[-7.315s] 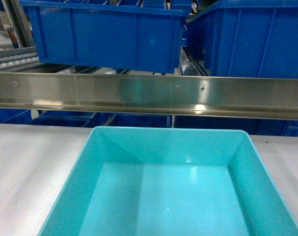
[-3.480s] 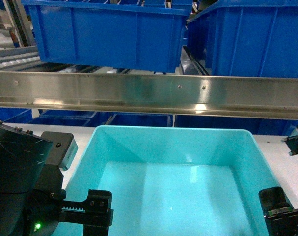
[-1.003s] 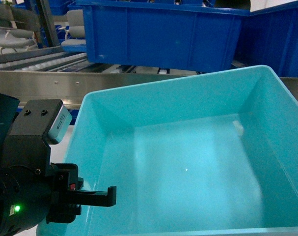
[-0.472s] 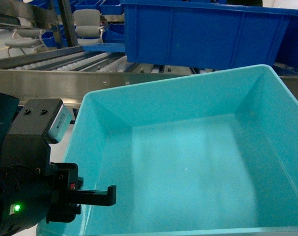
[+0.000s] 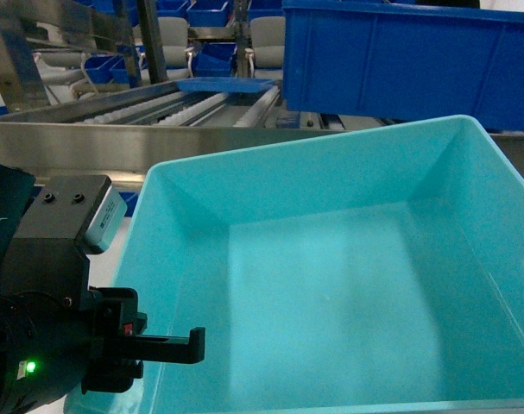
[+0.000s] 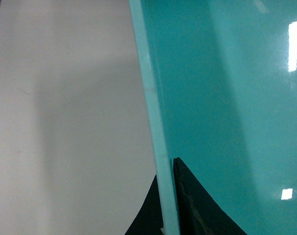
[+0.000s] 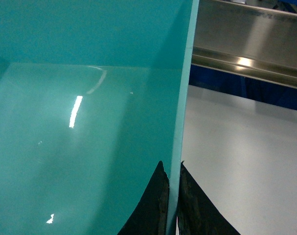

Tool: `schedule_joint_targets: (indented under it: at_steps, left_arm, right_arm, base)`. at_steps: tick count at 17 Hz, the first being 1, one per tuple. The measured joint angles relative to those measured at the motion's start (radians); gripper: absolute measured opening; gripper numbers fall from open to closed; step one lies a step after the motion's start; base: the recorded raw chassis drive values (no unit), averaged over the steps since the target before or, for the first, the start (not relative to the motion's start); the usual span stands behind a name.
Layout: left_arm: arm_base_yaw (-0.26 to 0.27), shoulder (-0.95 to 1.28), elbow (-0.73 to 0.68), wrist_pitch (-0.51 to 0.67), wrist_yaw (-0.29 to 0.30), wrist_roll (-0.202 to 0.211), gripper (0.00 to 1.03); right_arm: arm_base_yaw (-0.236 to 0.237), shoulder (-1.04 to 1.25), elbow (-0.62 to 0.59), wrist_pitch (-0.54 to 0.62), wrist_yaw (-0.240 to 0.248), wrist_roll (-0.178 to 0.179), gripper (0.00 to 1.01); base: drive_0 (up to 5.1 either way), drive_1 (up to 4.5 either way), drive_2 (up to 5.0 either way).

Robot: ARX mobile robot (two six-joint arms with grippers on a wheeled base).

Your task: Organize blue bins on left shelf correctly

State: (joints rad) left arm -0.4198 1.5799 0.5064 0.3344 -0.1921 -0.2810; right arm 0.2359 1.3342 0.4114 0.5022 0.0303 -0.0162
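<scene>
turquoise bin [image 5: 331,285], royal-blue bin [image 5: 408,60], steel shelf [image 5: 115,138]

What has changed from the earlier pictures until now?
Both end effectors, left and right, came in and clamped the turquoise bin by its side walls, then lifted and tilted it. The view swung left, bringing the roller shelf into sight. The bin is still empty.

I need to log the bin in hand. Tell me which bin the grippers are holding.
The pale turquoise bin, clamped at its side walls by the left gripper and right gripper. The royal-blue bin sits untouched on the shelf.
</scene>
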Motion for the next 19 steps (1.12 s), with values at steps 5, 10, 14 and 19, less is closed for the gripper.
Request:
schedule_joint_targets:
  at_steps: [5, 10, 14, 19]
  left_arm:
    - [0.000, 0.000, 0.000, 0.001, 0.000, 0.000, 0.02]
    - [0.000, 0.000, 0.000, 0.000, 0.000, 0.000, 0.02]
    - [0.000, 0.000, 0.000, 0.002, 0.000, 0.000, 0.02]
    - [0.000, 0.000, 0.000, 0.001, 0.000, 0.000, 0.02]
  right_arm:
    - [0.000, 0.000, 0.000, 0.001, 0.000, 0.000, 0.03]
    - [0.000, 0.000, 0.000, 0.002, 0.000, 0.000, 0.03]
    - [0.000, 0.000, 0.000, 0.001, -0.001, 0.000, 0.03]
    - [0.000, 0.000, 0.000, 0.003, 0.000, 0.000, 0.03]
  base:
    - [-5.0, 2.42, 2.4]
    - [-4.9, 2.51, 2.5]
    - [-5.0, 2.46, 2.5]
    - [-5.0, 2.41, 2.4]
